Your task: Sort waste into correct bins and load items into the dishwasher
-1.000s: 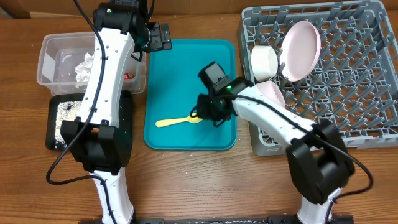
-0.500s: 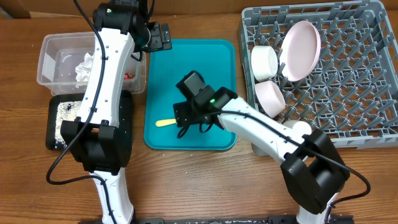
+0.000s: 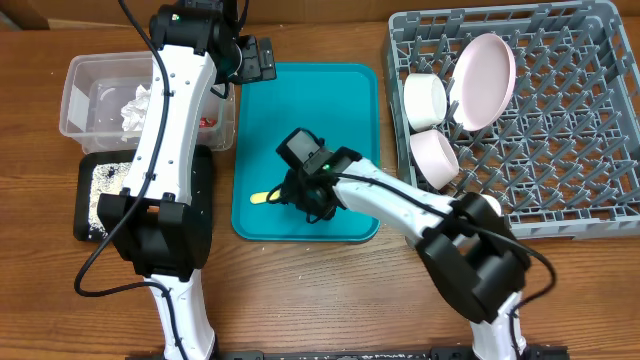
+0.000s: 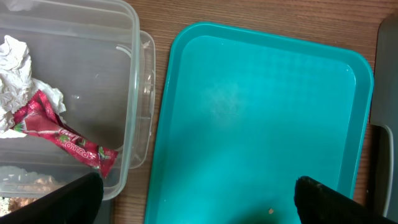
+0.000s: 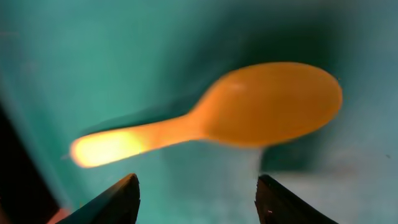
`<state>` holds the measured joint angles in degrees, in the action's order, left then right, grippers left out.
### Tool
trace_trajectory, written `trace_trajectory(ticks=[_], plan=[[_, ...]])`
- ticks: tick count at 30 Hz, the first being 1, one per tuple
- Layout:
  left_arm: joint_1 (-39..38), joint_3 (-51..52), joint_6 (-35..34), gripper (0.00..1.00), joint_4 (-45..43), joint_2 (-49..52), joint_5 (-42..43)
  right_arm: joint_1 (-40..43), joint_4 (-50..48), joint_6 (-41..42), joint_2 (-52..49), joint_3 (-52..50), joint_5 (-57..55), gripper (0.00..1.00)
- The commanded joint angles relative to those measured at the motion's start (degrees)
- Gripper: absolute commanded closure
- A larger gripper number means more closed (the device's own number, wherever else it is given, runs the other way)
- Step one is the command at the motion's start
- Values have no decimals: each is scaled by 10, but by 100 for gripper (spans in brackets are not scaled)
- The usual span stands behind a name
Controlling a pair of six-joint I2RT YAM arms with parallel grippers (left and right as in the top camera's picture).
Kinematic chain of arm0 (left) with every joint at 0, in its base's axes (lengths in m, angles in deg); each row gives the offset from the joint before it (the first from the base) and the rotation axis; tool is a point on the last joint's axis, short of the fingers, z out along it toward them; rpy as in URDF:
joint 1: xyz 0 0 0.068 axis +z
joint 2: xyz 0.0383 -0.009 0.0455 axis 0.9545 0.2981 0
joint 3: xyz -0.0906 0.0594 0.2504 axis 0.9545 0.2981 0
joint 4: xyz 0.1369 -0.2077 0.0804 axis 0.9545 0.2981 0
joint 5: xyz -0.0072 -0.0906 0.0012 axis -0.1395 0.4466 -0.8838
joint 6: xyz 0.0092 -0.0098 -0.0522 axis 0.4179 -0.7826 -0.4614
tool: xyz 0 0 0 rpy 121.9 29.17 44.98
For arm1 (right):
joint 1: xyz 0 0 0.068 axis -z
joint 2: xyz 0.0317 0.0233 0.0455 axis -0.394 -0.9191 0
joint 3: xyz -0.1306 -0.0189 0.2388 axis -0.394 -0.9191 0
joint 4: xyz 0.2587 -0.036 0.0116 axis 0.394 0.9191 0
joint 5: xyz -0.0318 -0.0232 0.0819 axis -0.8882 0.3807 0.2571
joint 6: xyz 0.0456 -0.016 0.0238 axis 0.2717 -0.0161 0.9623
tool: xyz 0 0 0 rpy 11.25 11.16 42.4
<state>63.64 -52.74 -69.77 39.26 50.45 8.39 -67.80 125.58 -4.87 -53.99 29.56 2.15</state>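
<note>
Overhead, change: the right hand [image 3: 297, 193] has slid left along the tray [image 3: 352, 100] in the last second and now covers the spoon [image 3: 262, 198], which has not shifted; only its handle tip shows.
Overhead, meaning: probably a fresh approach to a grasp, since the spoon is not yet lifted and is the last item outside the rack [image 3: 570, 130].
Overhead, loaded: the plate [image 3: 485, 65] and two bowls [image 3: 425, 98] [image 3: 435, 158] stand among the pegs at the rack's left side.
Overhead, room: the spoon lies near the tray's front left rim, and the raised lip leaves little space beside it. The rack's right half is free.
Left wrist, hand: the left hand [image 3: 255, 58] hangs over the tray's far left corner, jaws fully apart and empty.
Left wrist, bins: the napkin [image 4: 12, 56] and wrapper [image 4: 59, 134] lie in the tub [image 4: 134, 93], just beside the tray.
Right wrist, hand: fingers [image 5: 121, 199] spread apart, gripping nothing.
Right wrist, spoon: blurred and flat on the tray, just beyond the fingertips rather than between them.
</note>
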Motion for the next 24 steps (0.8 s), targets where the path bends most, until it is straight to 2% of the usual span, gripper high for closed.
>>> trace_trajectory(ticks=[1,13,16,18,19,22,24], plan=[[-3,-4,-3,0,-1,-2,-5,3,-14,26,-9,9,6,38],[-3,-4,-3,0,-1,-2,-5,33,-58,44,-74,9,-42,39],[-3,-4,-3,0,0,-2,-5,44,-57,43,-93,9,-42,49],[-3,-4,-3,0,-1,-2,-5,51,-50,43,-96,9,-45,62],[-3,-4,-3,0,-1,-2,-5,55,-46,37,-96,9,-49,73],[-3,-4,-3,0,-1,-2,-5,56,-37,20,-96,9,-50,82],[-3,-4,-3,0,0,-2,-5,56,-33,7,-96,9,-50,83]])
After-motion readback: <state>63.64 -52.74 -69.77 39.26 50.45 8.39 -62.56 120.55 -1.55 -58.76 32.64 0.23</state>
